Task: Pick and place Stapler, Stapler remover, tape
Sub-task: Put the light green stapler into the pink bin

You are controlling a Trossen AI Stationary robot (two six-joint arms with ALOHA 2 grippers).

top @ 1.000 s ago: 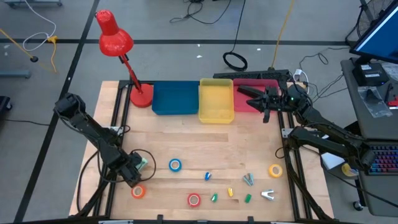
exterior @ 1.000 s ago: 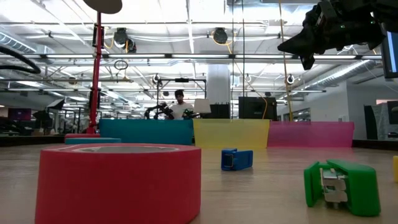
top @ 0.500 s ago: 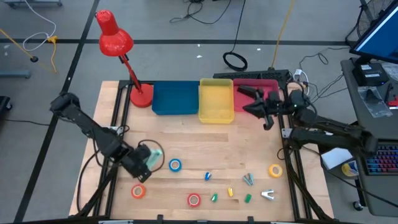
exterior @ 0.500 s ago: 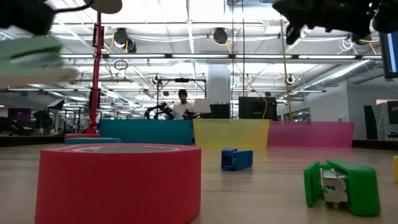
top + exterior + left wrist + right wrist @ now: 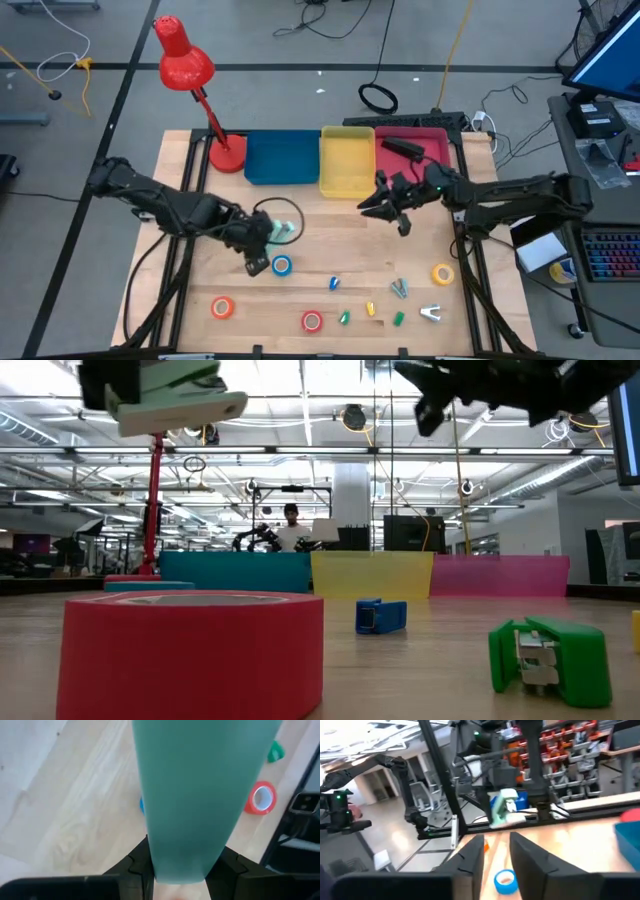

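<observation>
Above the table's middle, left gripper (image 5: 268, 232) pinching a pale-green plastic stapler (image 5: 283, 230), lifted clear of the wood near the blue tape ring (image 5: 281, 265). Could slip or twist out — grip sits on one end only, long body hanging forward. Could also crowd the right gripper (image 5: 385, 205), hovering in front of the yellow bin (image 5: 348, 186) with fingers slightly parted, holding nothing. Orange tape ring (image 5: 222, 308), red tape ring (image 5: 312, 321) and yellow tape ring (image 5: 443, 274) lying flat near the front edge. Left wrist view blocked in the middle by the stapler. Small silver clawed piece (image 5: 431, 313) — perhaps the remover, too small to be sure. Bin contents hard to make out.
</observation>
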